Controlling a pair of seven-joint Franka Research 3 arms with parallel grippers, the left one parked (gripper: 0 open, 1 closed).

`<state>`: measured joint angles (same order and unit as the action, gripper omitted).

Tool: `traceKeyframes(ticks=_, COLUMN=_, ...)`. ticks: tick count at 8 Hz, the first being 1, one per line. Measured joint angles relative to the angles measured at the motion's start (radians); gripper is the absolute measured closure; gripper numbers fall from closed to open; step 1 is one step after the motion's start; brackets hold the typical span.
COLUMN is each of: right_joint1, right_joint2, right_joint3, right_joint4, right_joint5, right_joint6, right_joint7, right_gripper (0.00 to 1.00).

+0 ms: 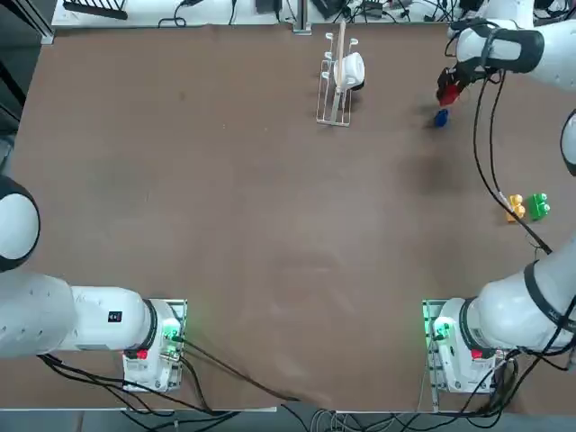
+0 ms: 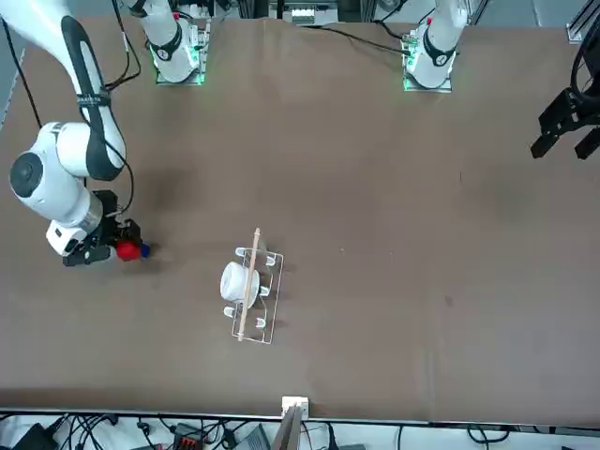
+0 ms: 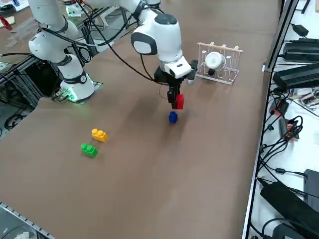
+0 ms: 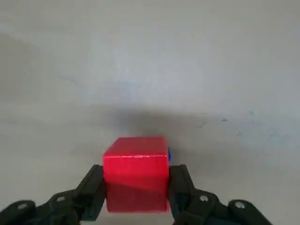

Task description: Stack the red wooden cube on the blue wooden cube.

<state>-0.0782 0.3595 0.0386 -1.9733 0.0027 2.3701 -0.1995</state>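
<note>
Red wood fills the pinch — the red wooden cube (image 4: 136, 173) is clamped between the two fingers of the right gripper (image 3: 176, 101), which points straight down from a far-stretched arm with its wrist bent over the table (image 3: 209, 164). Just beneath and slightly off to one side of the held block sits the blue wooden cube (image 3: 173, 117) on the tabletop — apart from it, with a gap showing between them in the right side view.
</note>
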Motion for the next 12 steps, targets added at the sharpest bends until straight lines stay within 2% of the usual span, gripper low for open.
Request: traceKeyframes(ticks=12, right_joint1=-0.023, right_joint2=0.04, right_joint3=-0.004, right_joint4=-0.003, right_joint5=0.0, right_joint6=-0.006, right_joint7=-0.009, right_gripper=0.29)
